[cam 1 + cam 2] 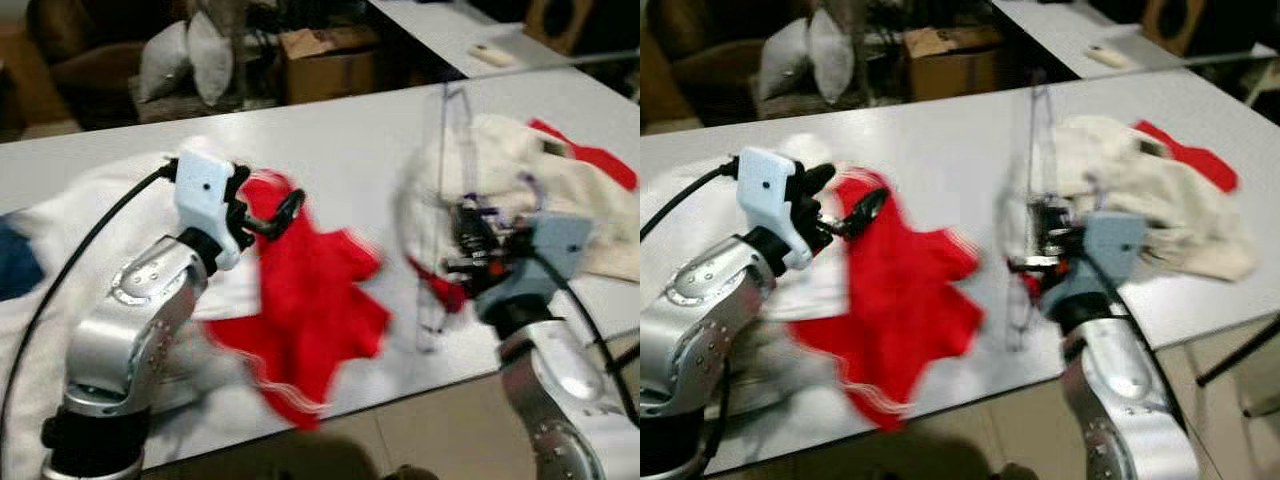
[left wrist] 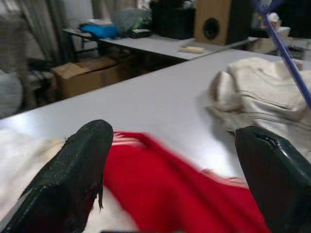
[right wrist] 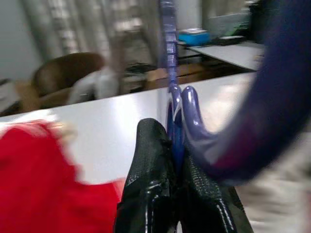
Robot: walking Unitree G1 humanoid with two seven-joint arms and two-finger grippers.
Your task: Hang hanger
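Hanger (image 3: 171, 104) pinched upright in right gripper (image 3: 177, 160) at table's (image 1: 340, 140) 4 o'clock; thin, stiff, light, likely slippery, so hold near hook. Left gripper (image 2: 175, 170) open over red cloth (image 1: 305, 300).

- Soft red cloth garment (image 1: 305, 310), matt
- Smooth glossy blue plastic hanger (image 3: 181, 114)
- Cream fabric jacket (image 2: 262, 97), matt
- Smooth white table top (image 1: 340, 140)

I count two red garments (image 1: 305, 300), one cream garment (image 1: 560, 180), one blue hanger (image 3: 177, 116), one white table (image 1: 340, 140), two pillows (image 1: 190, 55) far left, and one cardboard box (image 1: 325, 60) far off.
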